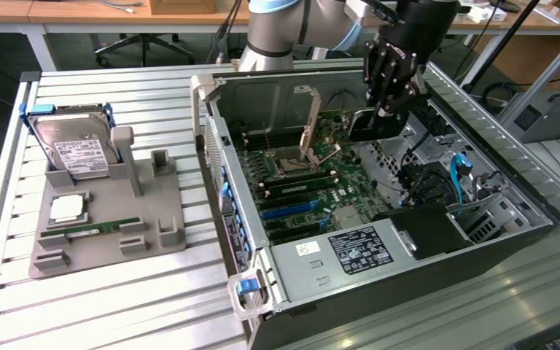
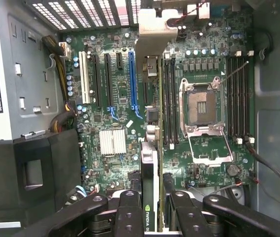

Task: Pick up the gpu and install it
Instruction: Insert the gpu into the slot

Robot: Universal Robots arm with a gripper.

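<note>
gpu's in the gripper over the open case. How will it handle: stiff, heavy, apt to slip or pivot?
Probably stiff: the gpu shows as a straight thin edge in the gripper, with no sag. It is likely light for its size, being a thin card. Pinched on its flat faces above the motherboard, it may pivot if bumped.

The arm (image 1: pixel 278 33), at the upper middle of the exterior view, is made of smooth silver-grey cylindrical segments, with a light blue cap (image 1: pixel 275 4) at one joint. Its gripper (image 1: pixel 394 109), at the upper right, is matte black with a blocky body and jointed linkage bars. The fingers (image 2: pixel 130 212) are black bars studded with round pivot pins.
</note>
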